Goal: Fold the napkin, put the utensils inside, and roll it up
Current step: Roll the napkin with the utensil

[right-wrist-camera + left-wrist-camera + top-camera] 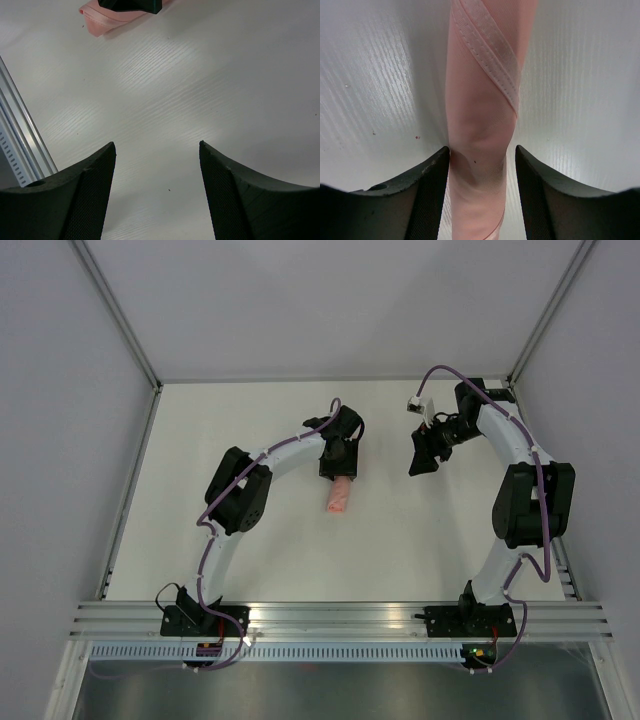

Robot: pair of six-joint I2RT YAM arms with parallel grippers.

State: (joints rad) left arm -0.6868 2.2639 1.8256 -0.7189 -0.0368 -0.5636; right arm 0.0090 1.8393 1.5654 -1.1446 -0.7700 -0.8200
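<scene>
Roll: salmon-pink cloth napkin point(339, 497), slim tube, mid white surface point(420, 550).
L end effector point(482, 152): open, astride its middle.
R end effector point(420, 466): open, empty.
Tip: lift L straight up; don't unroll.

Table: white flat table point(430, 540), faint wood-grain finish.
On it: salmon-pink cloth napkin point(339, 498), rolled into a slim tube, lying flat near the middle, its stitched hem winding diagonally round it.
Near edge: silver aluminium rail point(340, 615) running its width.

Top camera looks down on whole table point(400, 540). Left wrist hugs the napkin point(480, 125); right wrist sees it from afar.
</scene>
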